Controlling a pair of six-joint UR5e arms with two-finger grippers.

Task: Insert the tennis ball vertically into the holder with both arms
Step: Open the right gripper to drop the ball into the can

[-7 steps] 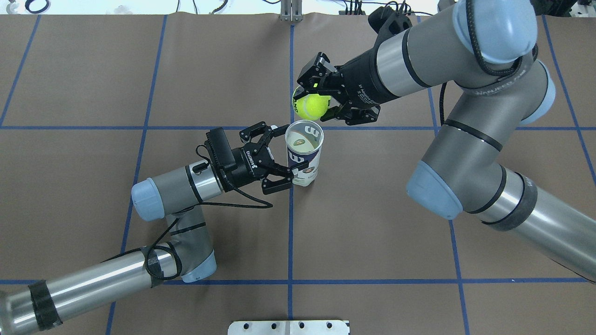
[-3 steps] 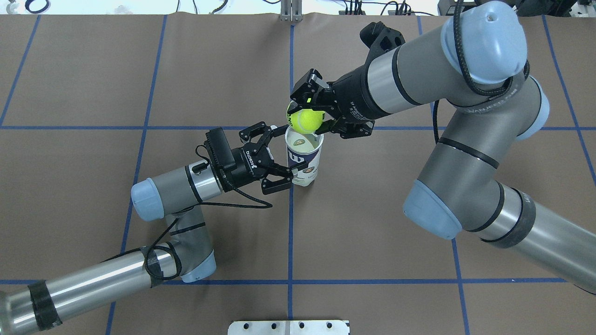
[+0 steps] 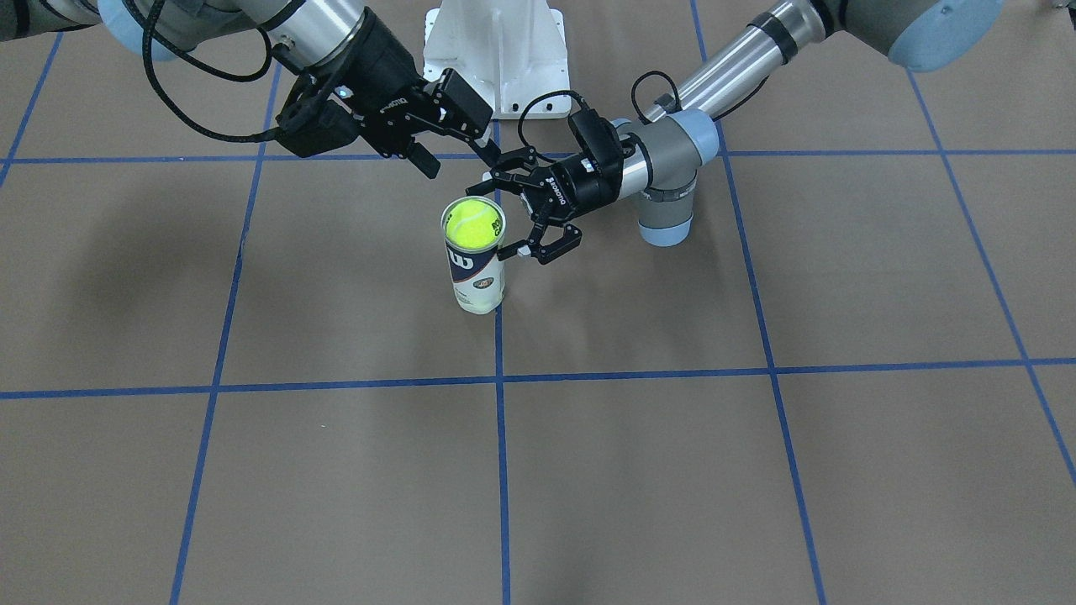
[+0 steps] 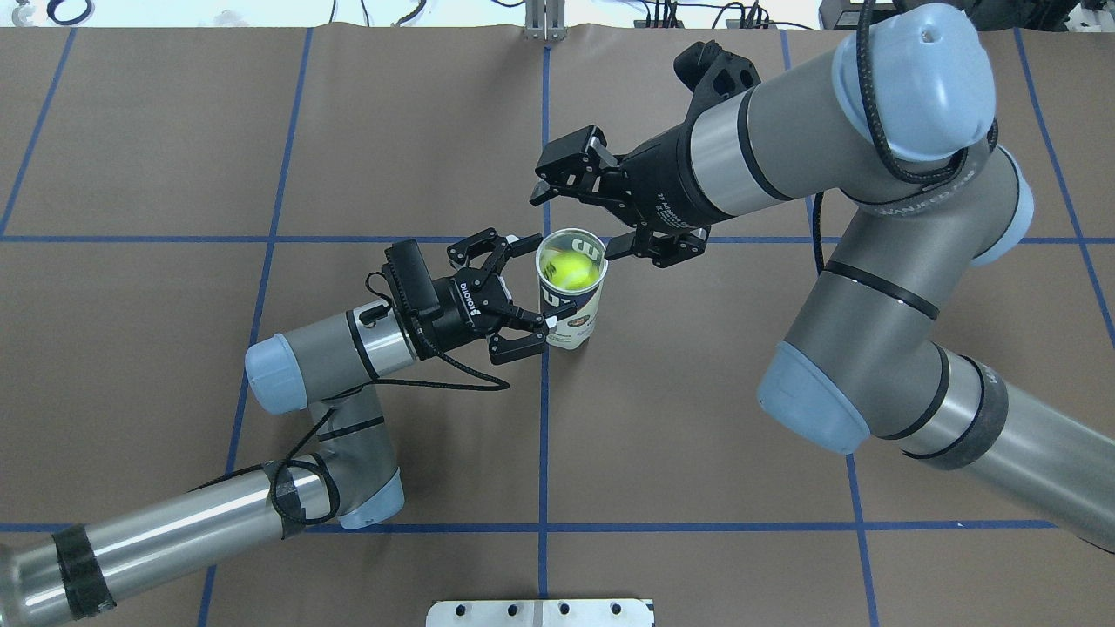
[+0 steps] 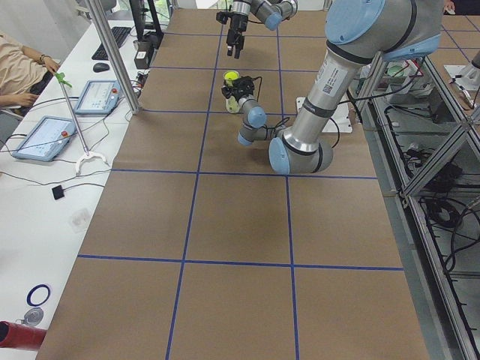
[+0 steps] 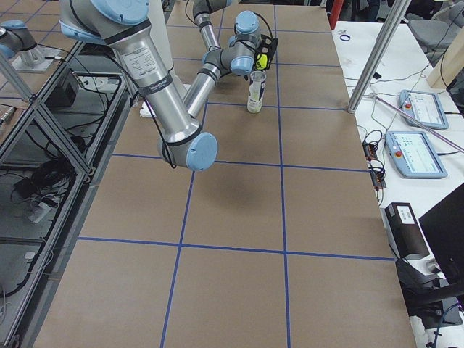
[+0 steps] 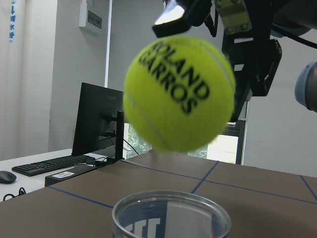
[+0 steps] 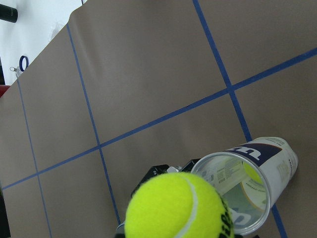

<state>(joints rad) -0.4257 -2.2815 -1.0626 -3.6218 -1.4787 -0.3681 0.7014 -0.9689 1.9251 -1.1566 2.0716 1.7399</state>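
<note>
The clear plastic can with the white and navy label (image 4: 571,318) is the holder. It stands upright on the brown bench with blue lines (image 4: 697,392), with its open end up.

The fuzzy yellow-green tennis ball (image 4: 571,268) is right at the holder's mouth. From overhead it shows inside the round rim. From the front it fills the open top. In the left wrist view the tennis ball (image 7: 178,94) hangs in the air just above the rim and touches nothing. It has the black words "ROLAND GARROS" on it.

The black right hand (image 4: 572,226) is up above the holder. Its two fingers are spread wide and hold nothing. The tennis ball is under the gap between them, apart from both fingers.

The black left hand (image 4: 535,283) is low down, just beside the holder, on the robot's left of it. Its fingers are spread wide too, with one tip near each side of the holder's wall. I cannot tell if the tips touch the wall. The tennis ball is higher than this hand, up at the top of the holder.

A white base (image 3: 496,59) stands on the bench behind the holder, on the robot's side.
</note>
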